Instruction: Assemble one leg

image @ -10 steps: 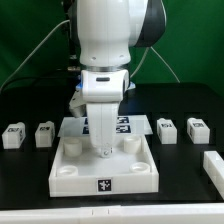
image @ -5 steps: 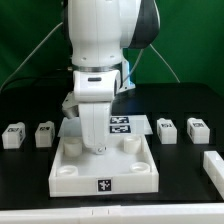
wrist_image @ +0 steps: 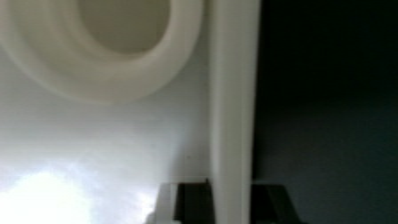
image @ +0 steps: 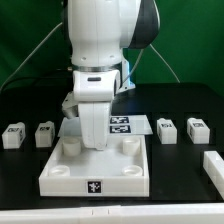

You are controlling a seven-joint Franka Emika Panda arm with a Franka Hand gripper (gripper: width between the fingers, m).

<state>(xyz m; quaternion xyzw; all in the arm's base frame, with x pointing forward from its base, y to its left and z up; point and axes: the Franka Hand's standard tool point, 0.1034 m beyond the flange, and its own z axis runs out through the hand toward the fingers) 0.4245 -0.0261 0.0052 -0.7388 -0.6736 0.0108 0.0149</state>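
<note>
The large white square panel with round corner sockets lies on the black table in front of the arm. My gripper reaches down onto the panel's far edge and is shut on it. In the wrist view my gripper has its dark fingers on either side of the panel's thin upright wall, next to a round socket. Small white tagged legs stand apart from the panel: two on the exterior view's left and two on its right.
The marker board lies flat behind the panel, partly hidden by the arm. Another white part lies at the exterior view's right edge. A green backdrop stands behind the table.
The arm shifted toward the exterior view's left, and the panel has slid the same way with the gripper on its edge. The legs have not moved.
</note>
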